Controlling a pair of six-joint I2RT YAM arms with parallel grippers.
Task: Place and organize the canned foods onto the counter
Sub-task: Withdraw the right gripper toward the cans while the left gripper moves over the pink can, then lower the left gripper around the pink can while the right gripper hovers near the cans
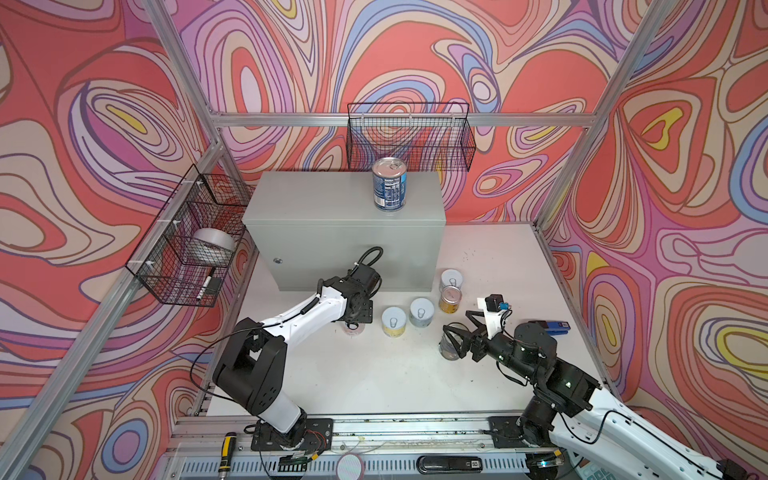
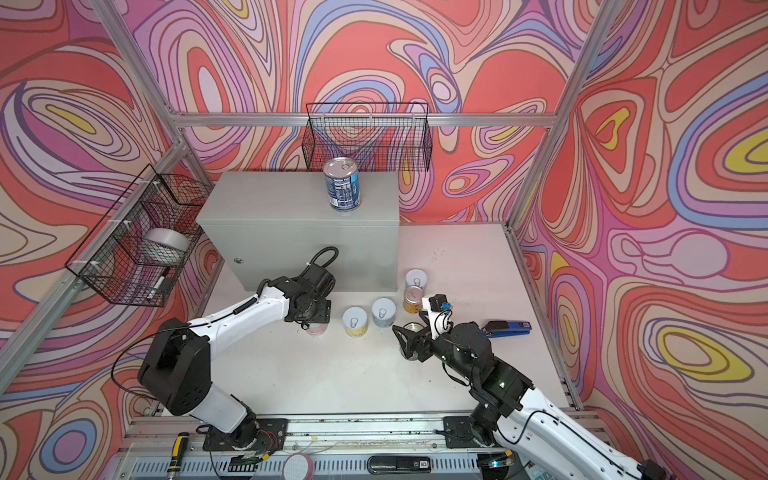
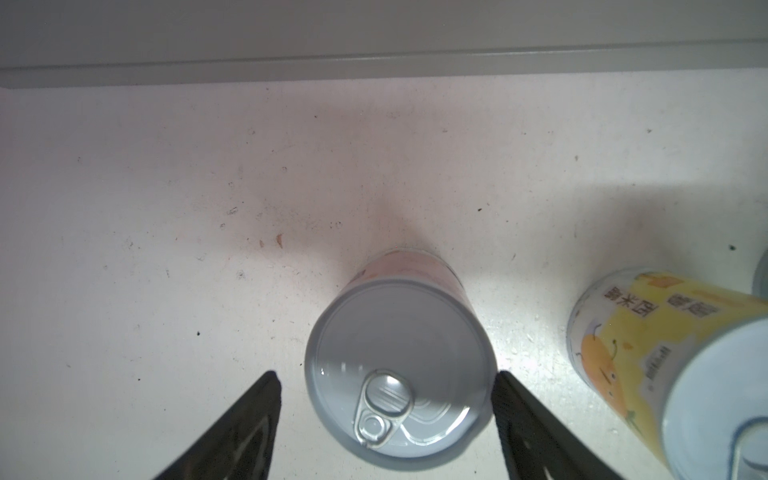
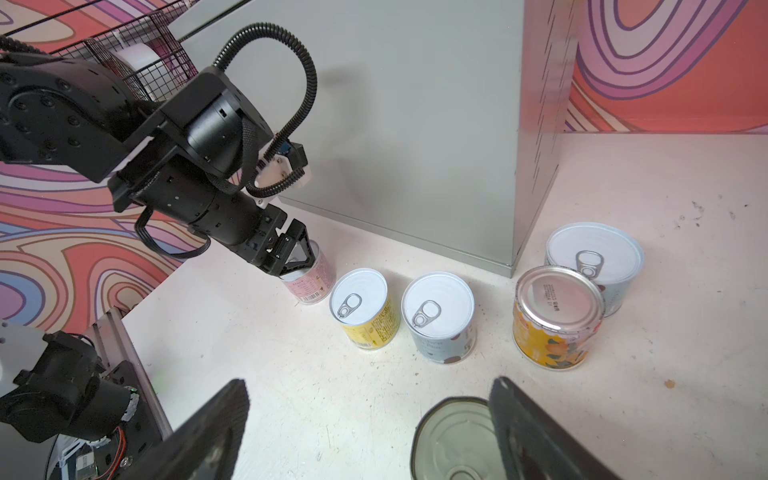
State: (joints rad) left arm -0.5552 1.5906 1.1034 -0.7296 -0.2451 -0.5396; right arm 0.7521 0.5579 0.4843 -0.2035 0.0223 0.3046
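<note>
A tall dark-blue can (image 1: 388,187) stands on the grey counter (image 1: 324,203). The other canned foods stand on the white table before it: pink (image 3: 399,365), yellow (image 1: 393,322), pale-blue (image 1: 421,312), orange (image 1: 451,299) and white (image 1: 451,279). My left gripper (image 3: 385,374) points down over the pink can, open. One finger is at the can's rim and a gap shows on the other side. My right gripper (image 4: 369,381) is open and wide. A silver-topped can (image 4: 453,440) stands partly under one of its fingers, far from the other.
A wire basket (image 1: 187,249) on the left wall holds a white bowl. Another wire basket (image 1: 409,137) hangs behind the counter. A blue stapler (image 1: 550,326) lies on the table right of my right arm.
</note>
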